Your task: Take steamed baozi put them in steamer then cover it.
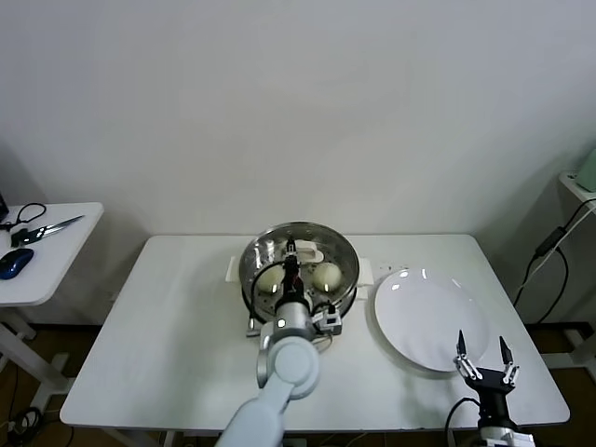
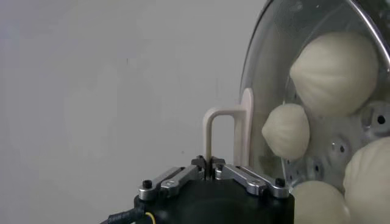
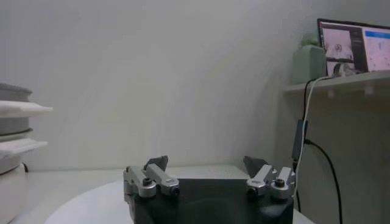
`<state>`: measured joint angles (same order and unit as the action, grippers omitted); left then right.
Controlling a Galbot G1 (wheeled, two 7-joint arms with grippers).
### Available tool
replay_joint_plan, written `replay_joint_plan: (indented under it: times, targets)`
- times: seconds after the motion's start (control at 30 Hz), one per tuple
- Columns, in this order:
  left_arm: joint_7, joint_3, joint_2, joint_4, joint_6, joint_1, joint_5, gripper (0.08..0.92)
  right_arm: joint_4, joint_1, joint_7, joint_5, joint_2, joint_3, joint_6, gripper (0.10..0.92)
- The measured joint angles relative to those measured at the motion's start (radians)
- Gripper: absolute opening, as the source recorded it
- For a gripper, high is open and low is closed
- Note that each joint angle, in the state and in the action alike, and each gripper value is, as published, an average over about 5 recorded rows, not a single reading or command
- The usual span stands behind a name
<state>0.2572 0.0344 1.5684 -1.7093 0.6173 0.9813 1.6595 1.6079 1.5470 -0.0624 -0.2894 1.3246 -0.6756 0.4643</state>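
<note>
The steamer (image 1: 253,253), a shiny steel pot on a cream base, stands at the table's middle back. Two baozi (image 1: 326,275) show in it in the head view. My left gripper (image 1: 292,264) is over the pot's middle. In the left wrist view it (image 2: 210,163) is shut on the cream handle (image 2: 222,115) of the clear glass lid (image 2: 268,67), and several baozi (image 2: 335,64) show through the glass. The lid lies over the pot's mouth; I cannot tell if it rests on the rim. My right gripper (image 1: 483,358) is open and empty by the plate's front edge; it also shows in the right wrist view (image 3: 207,164).
A flat white plate (image 1: 424,312) lies right of the steamer. A side table at the left holds scissors (image 1: 47,226) and a blue mouse (image 1: 16,263). A shelf with a hanging cable (image 1: 549,256) stands at the right. The steamer's side (image 3: 12,122) shows in the right wrist view.
</note>
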Motion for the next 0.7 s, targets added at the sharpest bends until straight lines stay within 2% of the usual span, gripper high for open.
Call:
replay_joint_plan:
  times: [0.27, 0.5, 0.7]
  targets:
    - [-0.009, -0.003, 0.0, 0.002, -0.01, 0.01, -0.001, 0.156, 0.004, -0.002, 0.0, 0.002, 0.004, 0.002, 0.001, 0.823]
    - [-0.001, 0.008, -0.017, -0.023, -0.005, 0.019, -0.035, 0.342, 0.019, -0.001, 0.0, 0.002, 0.004, 0.008, -0.015, 0.823]
    - [0.011, 0.028, -0.043, -0.096, 0.011, 0.04, -0.094, 0.515, 0.034, -0.003, -0.004, -0.001, 0.001, 0.015, -0.039, 0.823]
